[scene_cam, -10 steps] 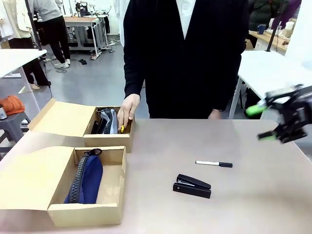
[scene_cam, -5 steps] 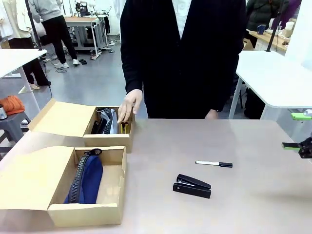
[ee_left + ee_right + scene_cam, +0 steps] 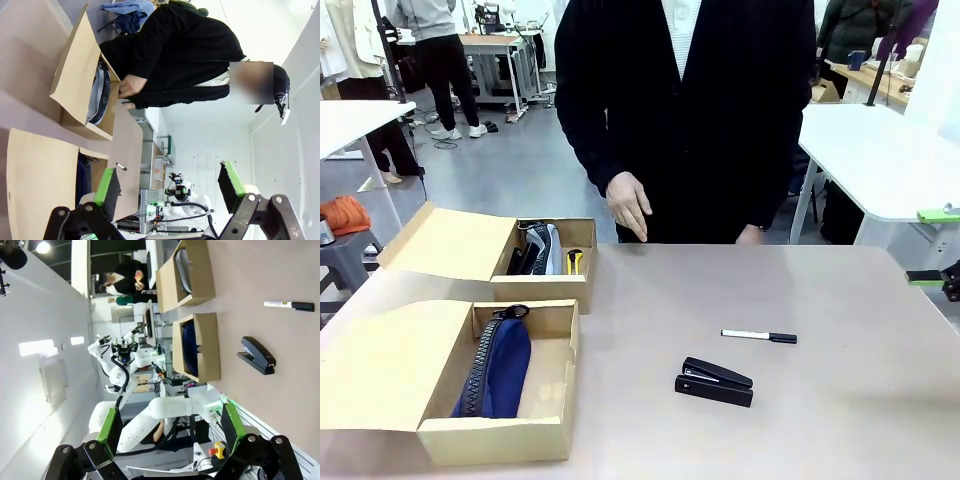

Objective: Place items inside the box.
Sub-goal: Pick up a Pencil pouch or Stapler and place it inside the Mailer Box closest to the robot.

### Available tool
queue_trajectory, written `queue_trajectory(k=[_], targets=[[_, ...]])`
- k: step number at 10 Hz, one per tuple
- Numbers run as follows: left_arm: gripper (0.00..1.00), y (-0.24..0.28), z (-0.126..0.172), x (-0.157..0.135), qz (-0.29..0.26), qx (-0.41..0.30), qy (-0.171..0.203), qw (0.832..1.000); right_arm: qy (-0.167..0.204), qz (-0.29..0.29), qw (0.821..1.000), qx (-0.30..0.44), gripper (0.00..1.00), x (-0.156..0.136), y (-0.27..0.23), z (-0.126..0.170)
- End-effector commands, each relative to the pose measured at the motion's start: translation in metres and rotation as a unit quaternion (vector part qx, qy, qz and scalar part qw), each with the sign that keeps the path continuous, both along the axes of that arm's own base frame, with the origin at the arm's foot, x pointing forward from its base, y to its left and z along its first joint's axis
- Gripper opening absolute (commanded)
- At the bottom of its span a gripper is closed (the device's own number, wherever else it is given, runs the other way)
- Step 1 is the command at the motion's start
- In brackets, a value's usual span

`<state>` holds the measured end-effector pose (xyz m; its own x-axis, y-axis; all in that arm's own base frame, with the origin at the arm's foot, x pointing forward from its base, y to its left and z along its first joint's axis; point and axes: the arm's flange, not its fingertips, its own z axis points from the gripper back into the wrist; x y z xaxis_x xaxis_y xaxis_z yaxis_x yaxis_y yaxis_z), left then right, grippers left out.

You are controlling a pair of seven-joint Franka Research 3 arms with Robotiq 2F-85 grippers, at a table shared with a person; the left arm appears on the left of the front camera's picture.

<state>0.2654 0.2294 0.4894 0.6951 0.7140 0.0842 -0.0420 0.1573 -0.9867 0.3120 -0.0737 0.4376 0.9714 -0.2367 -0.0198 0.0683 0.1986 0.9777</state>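
Left gripper (image 3: 168, 182) is spread wide open, nothing held. The navy blue zip pouch (image 3: 498, 368) and yellow utility knife (image 3: 570, 262) are already boxed. Left on the bench (image 3: 840, 400): black stapler (image 3: 714, 381) and marker pen (image 3: 758, 336), both well off to the left of the right gripper (image 3: 170, 422). That one is open and empty too, so a reach across to the stapler is probably called for next.

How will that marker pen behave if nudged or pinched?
The marker pen looks thin and round, lying flat on the table, so it probably rolls if nudged. Likely stiff and light; its low profile may make pinching fiddly.
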Motion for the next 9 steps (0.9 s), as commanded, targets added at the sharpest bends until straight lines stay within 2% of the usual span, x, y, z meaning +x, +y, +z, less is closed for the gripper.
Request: queue_trajectory(k=[1,9], targets=[[1.00,-0.0011,0.0012,-0.0003,-0.001,-0.003,-0.014,1.000,0.006,-0.015,1.000,0.007,1.00,0.0010,0.0035,0.0001],[1.00,-0.0011,0.0012,-0.0003,-0.001,-0.003,-0.014,1.000,0.006,-0.015,1.000,0.007,1.00,0.0010,0.0035,0.0001]])
